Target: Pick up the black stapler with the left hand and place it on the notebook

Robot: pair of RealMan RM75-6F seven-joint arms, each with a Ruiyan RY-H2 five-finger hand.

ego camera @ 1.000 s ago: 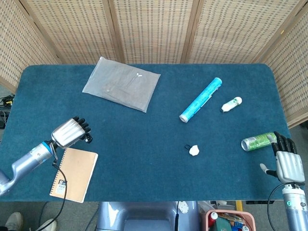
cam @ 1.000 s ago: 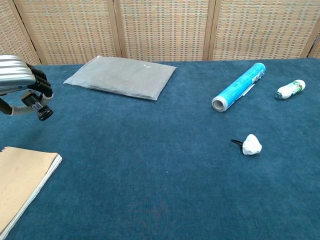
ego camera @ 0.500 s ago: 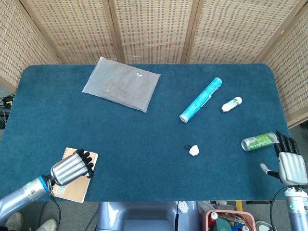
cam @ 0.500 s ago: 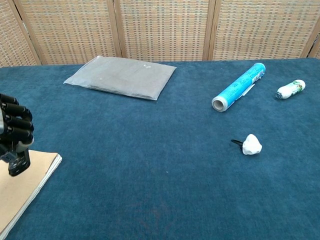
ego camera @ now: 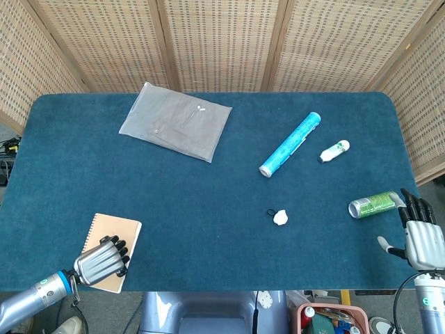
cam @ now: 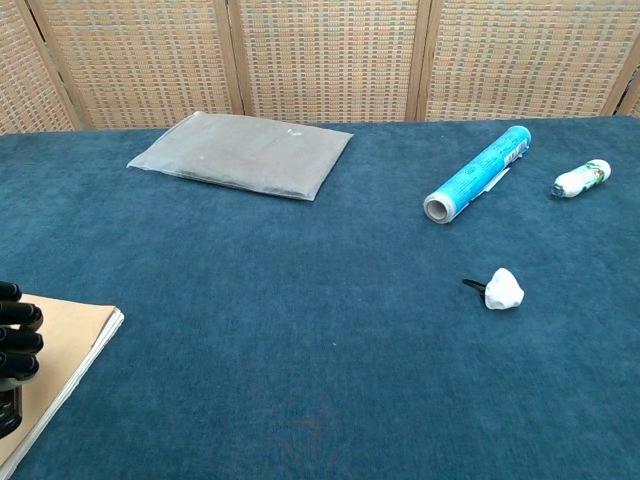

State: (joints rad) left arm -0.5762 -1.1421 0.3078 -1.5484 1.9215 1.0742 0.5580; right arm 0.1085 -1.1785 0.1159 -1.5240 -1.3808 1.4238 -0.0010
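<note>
The left hand, fingers curled, hovers over the near end of the tan notebook, whose long axis runs near to far; whether it grasps the black stapler cannot be told.

Both views are bright and evenly lit by soft, diffuse light with no clear direction. Shadows on the blue bench are faint and short, hugging each object. The grey bag shows a mild sheen but no harsh glare. Focus is sharp throughout, with no motion blur. Edge lines stay nearly straight.
</note>
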